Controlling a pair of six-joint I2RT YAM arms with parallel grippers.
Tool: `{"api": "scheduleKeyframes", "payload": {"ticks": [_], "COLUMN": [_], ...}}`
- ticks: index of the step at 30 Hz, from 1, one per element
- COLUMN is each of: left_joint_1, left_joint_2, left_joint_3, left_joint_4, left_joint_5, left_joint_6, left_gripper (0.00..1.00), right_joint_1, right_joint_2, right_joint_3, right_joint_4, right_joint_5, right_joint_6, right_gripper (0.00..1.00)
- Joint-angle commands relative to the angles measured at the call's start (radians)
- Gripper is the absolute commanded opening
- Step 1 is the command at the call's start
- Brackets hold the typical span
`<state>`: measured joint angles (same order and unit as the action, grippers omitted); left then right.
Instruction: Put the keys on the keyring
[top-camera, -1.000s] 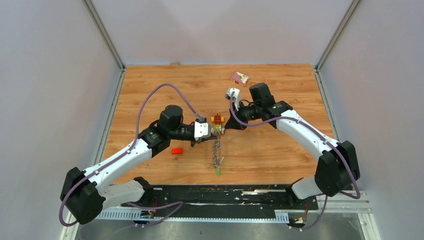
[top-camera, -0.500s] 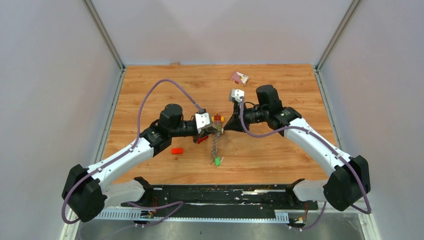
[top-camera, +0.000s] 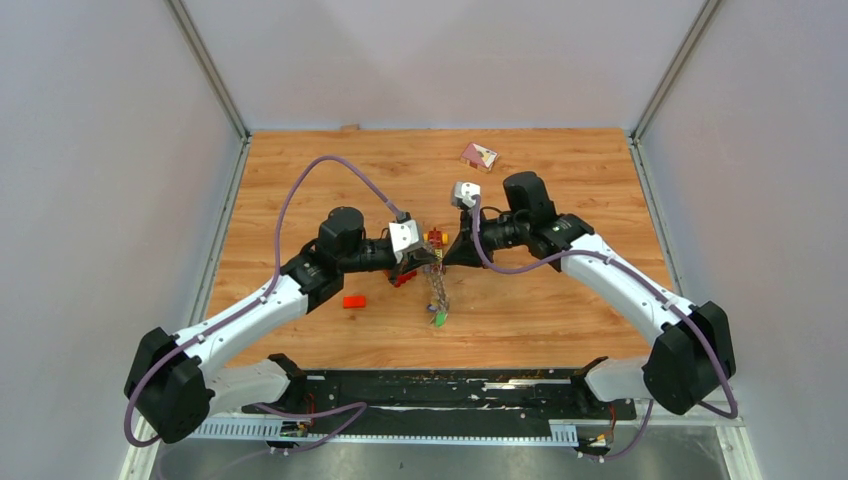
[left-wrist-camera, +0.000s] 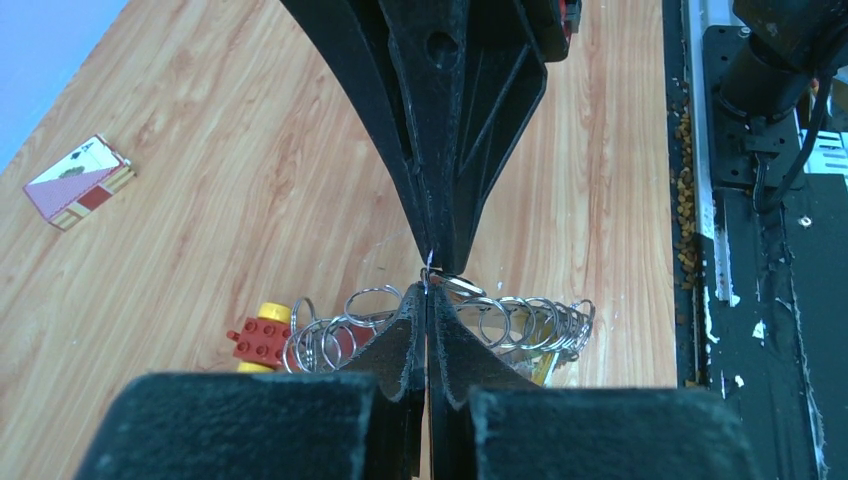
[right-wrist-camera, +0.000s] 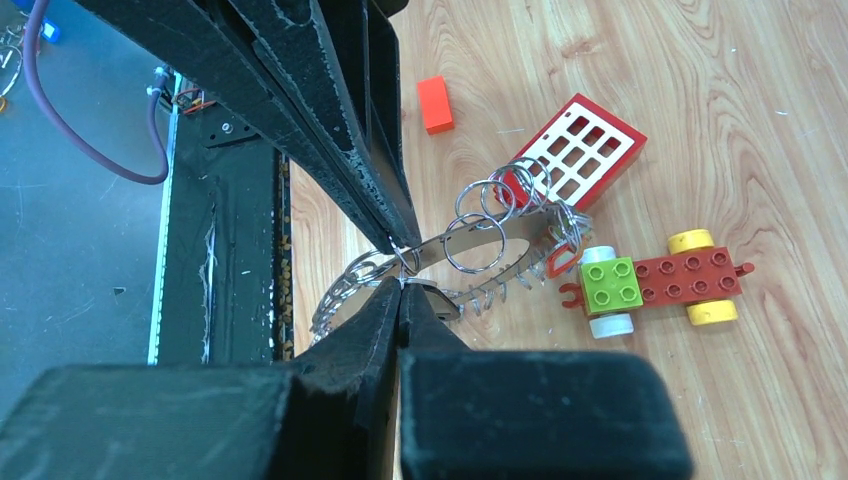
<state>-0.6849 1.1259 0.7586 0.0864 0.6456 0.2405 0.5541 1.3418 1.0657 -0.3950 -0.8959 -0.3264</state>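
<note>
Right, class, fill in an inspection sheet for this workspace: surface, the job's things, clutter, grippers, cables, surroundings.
Surface: wooden table, nothing spilled seen.
Job's things: keyring, a string of metal rings, hangs between both grippers; green-headed key at its low end.
Clutter: toy car, red window piece, red brick, card box.
Grippers: left gripper and right gripper both shut on the keyring, tip to tip.
Cables: purple cable arcs above the table.
Surroundings: grey walls; black rail at the near edge.
</note>
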Motion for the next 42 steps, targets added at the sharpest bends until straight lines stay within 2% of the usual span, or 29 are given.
{"api": "scheduleKeyframes", "payload": {"ticks": [1, 31, 42], "left_joint_1": [0.001, 0.001, -0.005], "left_joint_2": [-0.016, -0.058, -0.064], "left_joint_3": [-0.004, -0.054, -0.048], "left_joint_4": [0.082, 0.107, 0.035], "left_joint_5": [0.03, 0.183, 0.218], "left_joint_6": [-0.003, 0.068, 0.157], "left_gripper": [0.0, 0.0, 0.0], "right_joint_1": [0.004, -0.008, -0.018], "right_joint_2": [0.012, 0.091, 0.126], "right_joint_3": [0.018, 0.052, 0.072], "right_joint_4": [0.038, -0.01, -0.027], "right_joint_5": [-0.015, 0.016, 0.031], "right_joint_6": [0.012, 0.028, 0.047], "right_gripper": [0.0, 0.0, 0.0]}}
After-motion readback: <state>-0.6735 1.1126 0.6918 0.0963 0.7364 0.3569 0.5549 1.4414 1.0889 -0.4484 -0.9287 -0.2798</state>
